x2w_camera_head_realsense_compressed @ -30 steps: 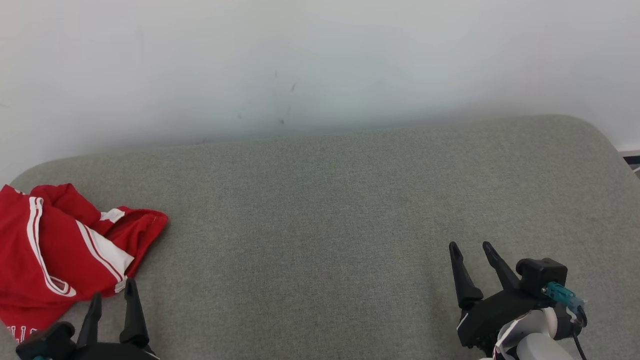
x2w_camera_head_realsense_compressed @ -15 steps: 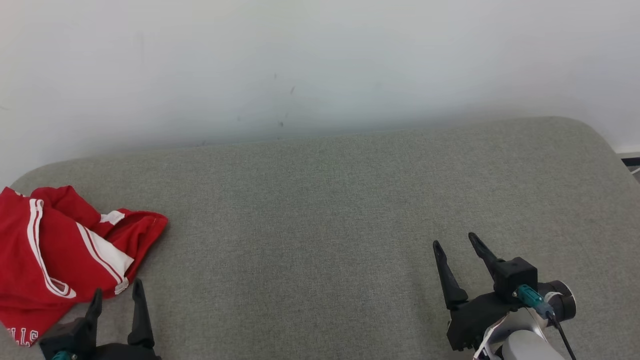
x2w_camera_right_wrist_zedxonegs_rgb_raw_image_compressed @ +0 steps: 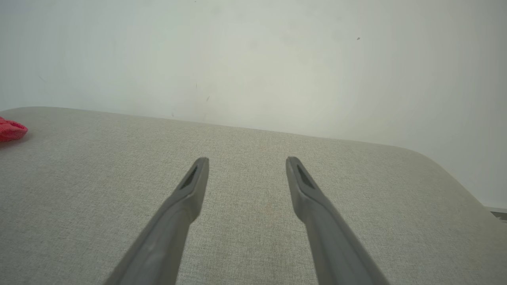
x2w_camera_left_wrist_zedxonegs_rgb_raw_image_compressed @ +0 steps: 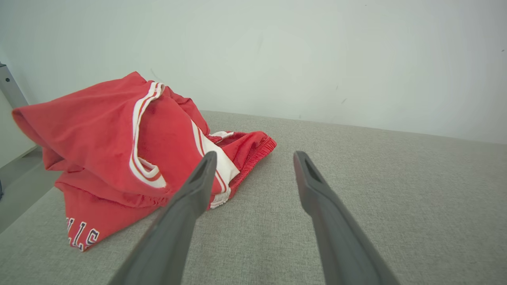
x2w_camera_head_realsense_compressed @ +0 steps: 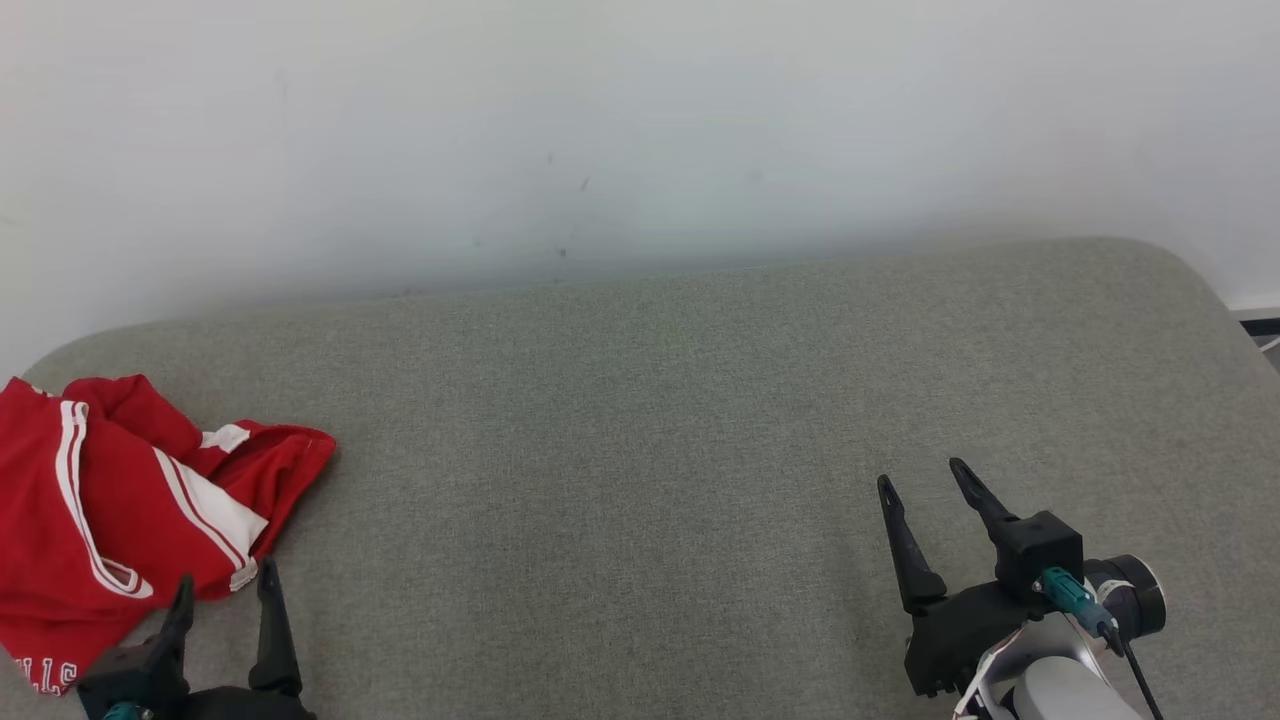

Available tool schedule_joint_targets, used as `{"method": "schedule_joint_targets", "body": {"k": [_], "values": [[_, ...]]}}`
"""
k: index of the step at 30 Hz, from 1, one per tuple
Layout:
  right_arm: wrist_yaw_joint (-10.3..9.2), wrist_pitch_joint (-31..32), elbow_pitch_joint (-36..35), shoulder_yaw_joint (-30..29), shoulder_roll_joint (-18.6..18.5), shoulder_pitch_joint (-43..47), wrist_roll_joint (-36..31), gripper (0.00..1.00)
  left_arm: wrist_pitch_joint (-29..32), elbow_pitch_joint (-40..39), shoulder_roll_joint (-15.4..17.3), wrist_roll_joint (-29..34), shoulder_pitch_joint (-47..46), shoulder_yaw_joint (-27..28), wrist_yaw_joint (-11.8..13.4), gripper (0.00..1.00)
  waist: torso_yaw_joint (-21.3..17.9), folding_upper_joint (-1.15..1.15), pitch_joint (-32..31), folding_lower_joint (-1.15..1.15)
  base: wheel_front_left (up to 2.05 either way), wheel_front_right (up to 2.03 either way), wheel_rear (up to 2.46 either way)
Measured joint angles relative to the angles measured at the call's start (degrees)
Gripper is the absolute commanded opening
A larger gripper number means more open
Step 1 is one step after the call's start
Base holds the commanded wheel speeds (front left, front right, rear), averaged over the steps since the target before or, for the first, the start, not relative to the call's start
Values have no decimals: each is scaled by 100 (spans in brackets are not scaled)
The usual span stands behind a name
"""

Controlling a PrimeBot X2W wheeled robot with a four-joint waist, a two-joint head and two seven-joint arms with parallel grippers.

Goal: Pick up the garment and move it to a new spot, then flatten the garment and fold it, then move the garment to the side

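Note:
The garment [x2w_camera_head_realsense_compressed: 120, 500] is a crumpled pair of red shorts with white stripes and white lettering, lying at the far left of the grey cushion [x2w_camera_head_realsense_compressed: 640, 450]. In the left wrist view the garment [x2w_camera_left_wrist_zedxonegs_rgb_raw_image_compressed: 119, 158] is bunched up just ahead and to the left. My left gripper [x2w_camera_head_realsense_compressed: 225, 585] [x2w_camera_left_wrist_zedxonegs_rgb_raw_image_compressed: 253, 156] is open at the lower left, its fingertips just short of the shorts' near hem, nothing between them. My right gripper [x2w_camera_head_realsense_compressed: 920, 475] [x2w_camera_right_wrist_zedxonegs_rgb_raw_image_compressed: 246, 160] is open over bare cushion at the lower right. A red corner of the garment [x2w_camera_right_wrist_zedxonegs_rgb_raw_image_compressed: 12, 130] shows at the right wrist view's left edge.
A pale wall [x2w_camera_head_realsense_compressed: 640, 130] rises right behind the cushion. The cushion's rounded corners fall away at the far left and far right, and a strip of floor [x2w_camera_head_realsense_compressed: 1260, 325] shows at the right edge.
The left gripper stayed at the lower left and turned. The right gripper shifted a little left and up, its wrist rotating. The garment has not moved.

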Motion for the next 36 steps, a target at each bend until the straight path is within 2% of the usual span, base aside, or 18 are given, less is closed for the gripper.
{"method": "schedule_joint_targets", "body": {"k": [16, 25, 36], "values": [[0, -1, -21, -224, 25, 18, 2, 100, 10, -21, -10, 10, 1, 112, 0, 100, -15, 0, -19, 0, 0, 0, 0], [0, -45, -67, -647, 103, 47, 19, 100, 10, -51, -20, 48, 8, 214, 1, 100, 29, 0, -19, 0, 0, 0, 0], [0, -52, -174, -823, 153, 217, 93, 100, 51, -172, -59, 73, 22, 297, 1, 100, 89, 0, 16, 0, 0, 0, 0]]}}
